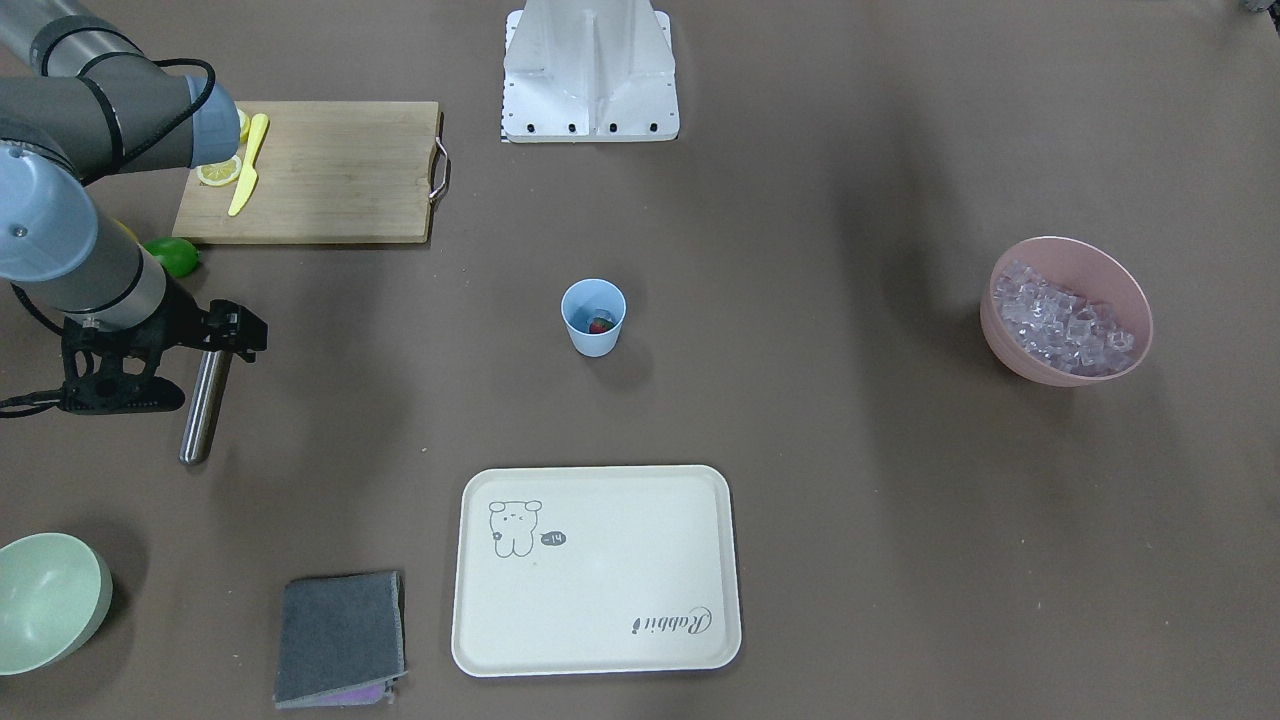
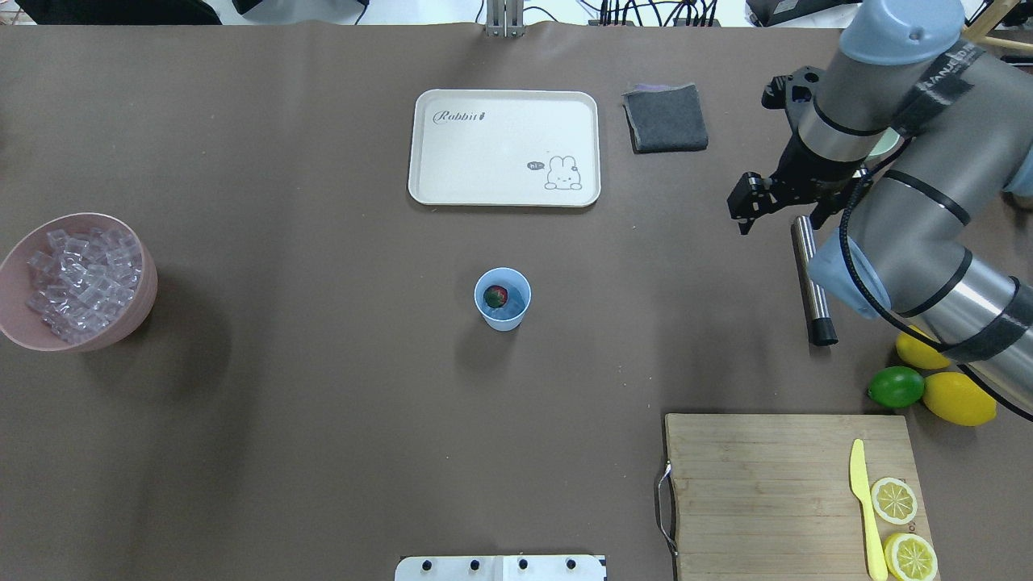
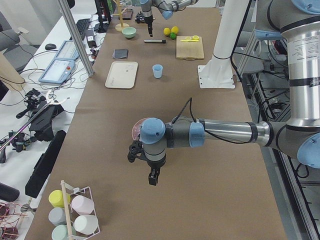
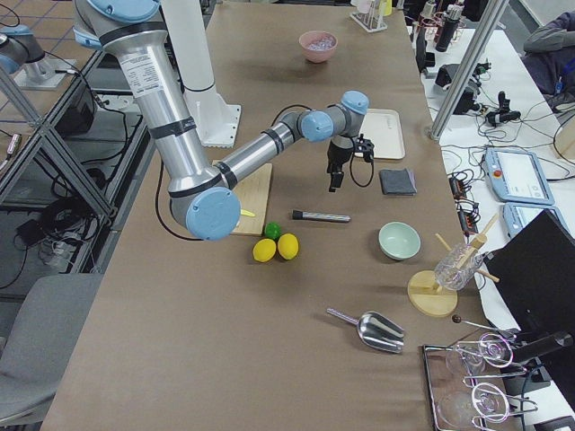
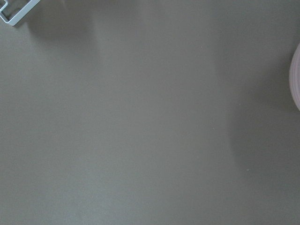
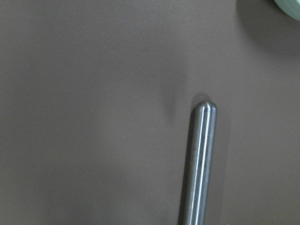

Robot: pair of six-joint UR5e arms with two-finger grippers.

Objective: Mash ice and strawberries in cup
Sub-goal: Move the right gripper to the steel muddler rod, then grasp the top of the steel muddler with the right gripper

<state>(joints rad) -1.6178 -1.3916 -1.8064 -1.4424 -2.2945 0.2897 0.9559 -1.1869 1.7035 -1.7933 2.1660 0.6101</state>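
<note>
Right gripper [image 2: 742, 216] hovers over the steel muddler [image 2: 809, 278]; I cannot tell its jaw opening. I would grasp it mid-shaft, squarely, before approaching the cup [image 2: 503, 299].

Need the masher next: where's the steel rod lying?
Overhead view, right side: the steel rod lies flat between the grey cloth and the lime.

You see the right arm [image 2: 920, 226] built of silver-grey tubes with light-blue joint caps, black bands and pale lettering on one black strap. A black cable loops along it to the black right gripper [image 2: 742, 211]. Your left arm [image 3: 225, 132] matches: silver tube, blue caps, looping black cable, black left gripper [image 3: 153, 177]. The white mounting pedestal [image 1: 590, 70] carries a row of black screws.
</note>
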